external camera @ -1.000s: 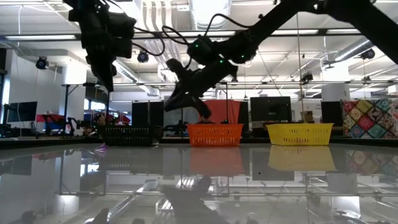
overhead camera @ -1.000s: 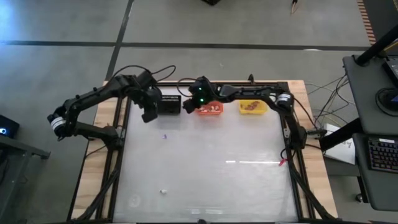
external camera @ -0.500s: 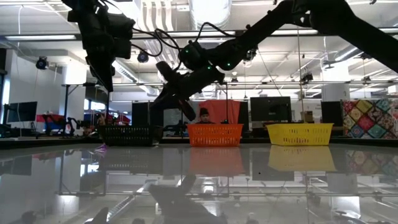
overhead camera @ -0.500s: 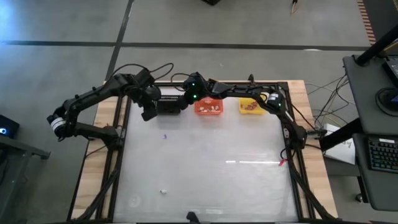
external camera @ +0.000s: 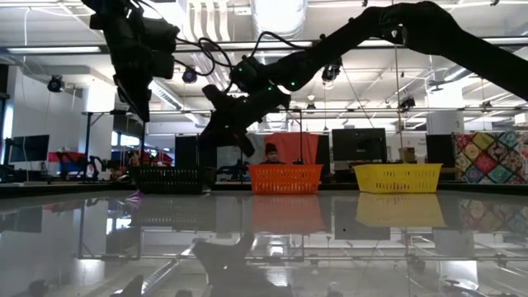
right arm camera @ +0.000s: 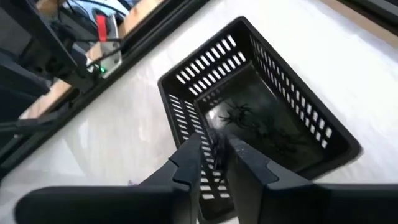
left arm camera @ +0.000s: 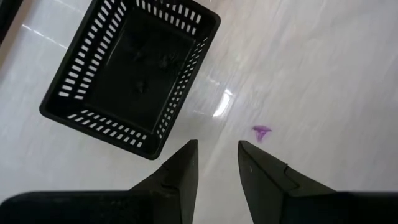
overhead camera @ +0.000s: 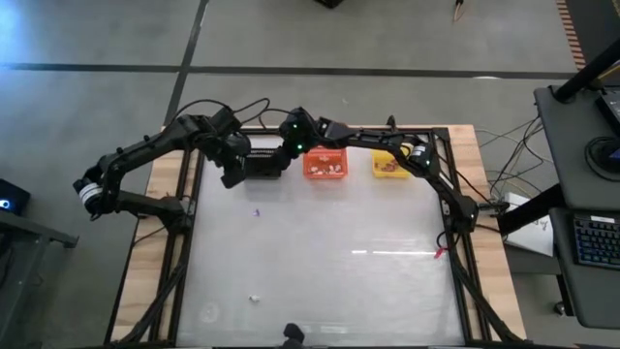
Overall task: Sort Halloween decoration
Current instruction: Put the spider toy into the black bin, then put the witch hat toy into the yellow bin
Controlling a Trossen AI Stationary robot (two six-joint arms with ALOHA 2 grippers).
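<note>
Fingers of the right gripper point(right arm camera: 213, 163) stood slightly parted over the black basket point(right arm camera: 261, 118), with a dark spidery trinket point(right arm camera: 217, 147) between them, seemingly at the point of release so it would land with the other black spiders point(right arm camera: 255, 127) already inside. From above, this gripper point(overhead camera: 280, 151) sat at about eleven o'clock on the table point(overhead camera: 320, 281), the arm reaching across past the orange basket point(overhead camera: 325, 165) and yellow basket point(overhead camera: 391, 167). The left gripper point(overhead camera: 232, 174) waited just beside the black basket's nine o'clock side, its jaws narrowly parted and empty point(left arm camera: 214, 168). Its wrist camera showed clearly the purple trinket point(left arm camera: 262, 131) on the table near the basket, likely the next piece to sort. Only the overhead picture showed a white bit point(overhead camera: 255, 298) far off at seven o'clock. The low view showed both arms raised above the baskets.
</note>
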